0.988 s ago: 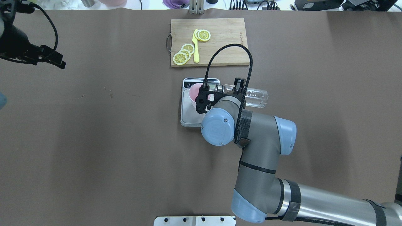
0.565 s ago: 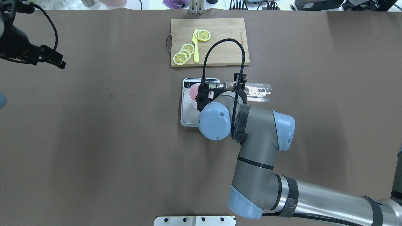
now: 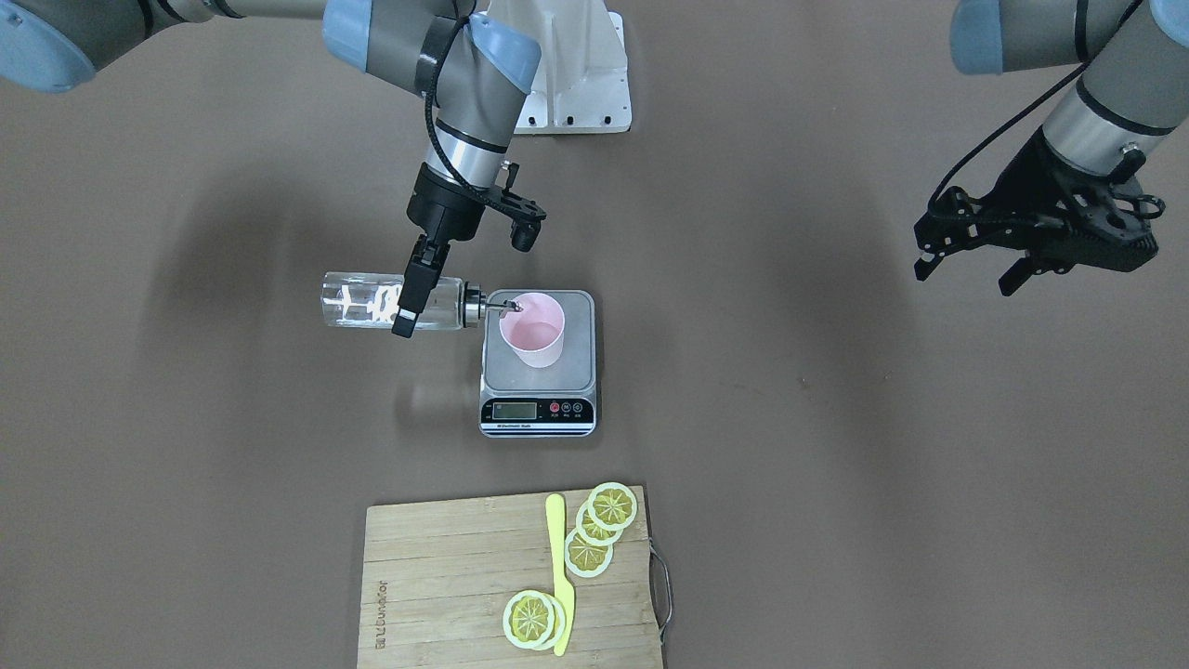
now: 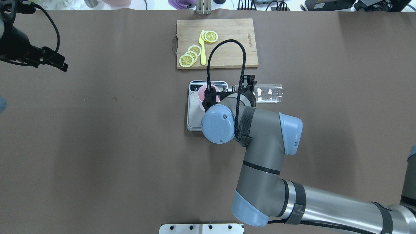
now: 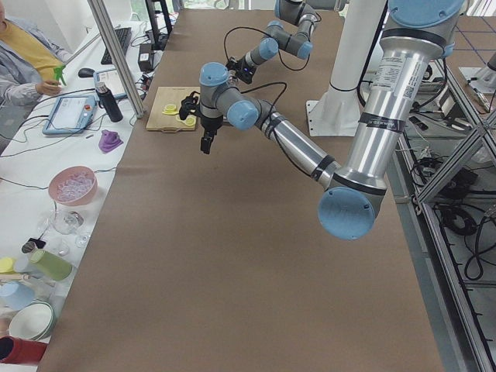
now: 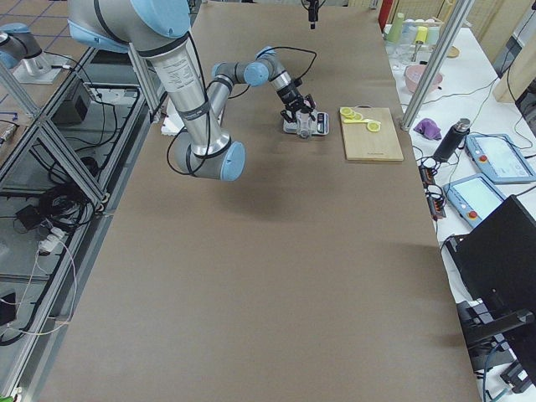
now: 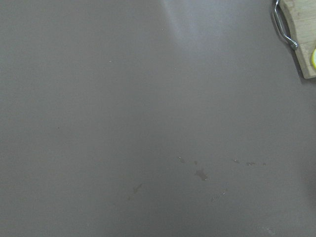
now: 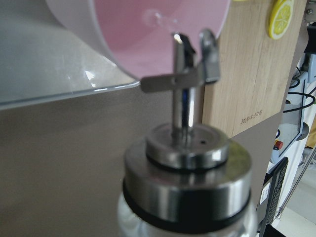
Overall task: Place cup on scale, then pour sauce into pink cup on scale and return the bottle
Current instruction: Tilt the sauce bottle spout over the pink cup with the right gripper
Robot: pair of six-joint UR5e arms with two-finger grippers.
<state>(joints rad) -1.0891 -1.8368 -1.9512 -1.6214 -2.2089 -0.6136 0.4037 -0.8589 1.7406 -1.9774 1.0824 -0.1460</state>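
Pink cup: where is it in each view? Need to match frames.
Front-facing: cup centre, on scale.
Overhead: cup centre, partly hidden.
Exterior left: cannot make it out.
Exterior right: too small to tell.
Left wrist: not in it.
Right wrist: cup top, behind bottle.
Landmark: cutting board, in every view.

cup (image 3: 531,341) on scale (image 3: 578,353), bottle (image 3: 358,302) sideways beside it; cutting board (image 3: 437,567) beyond scale

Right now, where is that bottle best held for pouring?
Around its glass body near the cap, from above on the robot's side, as the right hand does. The bottle lies level with its spout at the cup, so its round sides are free.
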